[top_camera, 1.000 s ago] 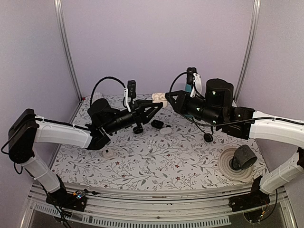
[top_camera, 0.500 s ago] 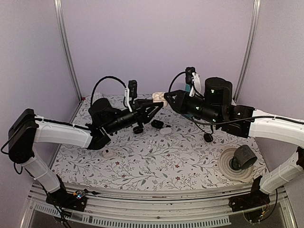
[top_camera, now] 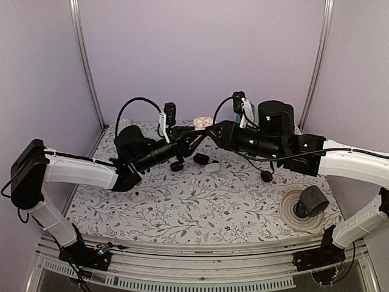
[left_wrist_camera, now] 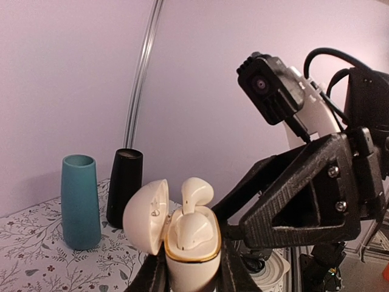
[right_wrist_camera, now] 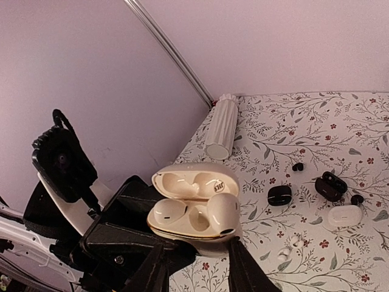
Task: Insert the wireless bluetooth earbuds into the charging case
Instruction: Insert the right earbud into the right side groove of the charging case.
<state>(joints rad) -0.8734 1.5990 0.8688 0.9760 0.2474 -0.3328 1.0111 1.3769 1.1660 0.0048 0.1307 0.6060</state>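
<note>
Aloft, left claw [left_wrist_camera: 193, 272] holds charging case [left_wrist_camera: 192, 240] upright.

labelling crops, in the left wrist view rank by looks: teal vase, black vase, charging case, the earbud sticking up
1. charging case, inflated by nearness to the camera
2. teal vase
3. black vase, nearly alike and farther back, so unsure
4. earbud

Nothing actually readable here. The closest thing is a tiny dark printed mark inside the open lid of the charging case [right_wrist_camera: 193, 182] in the right wrist view, and it's way too blurry to make out.
</note>
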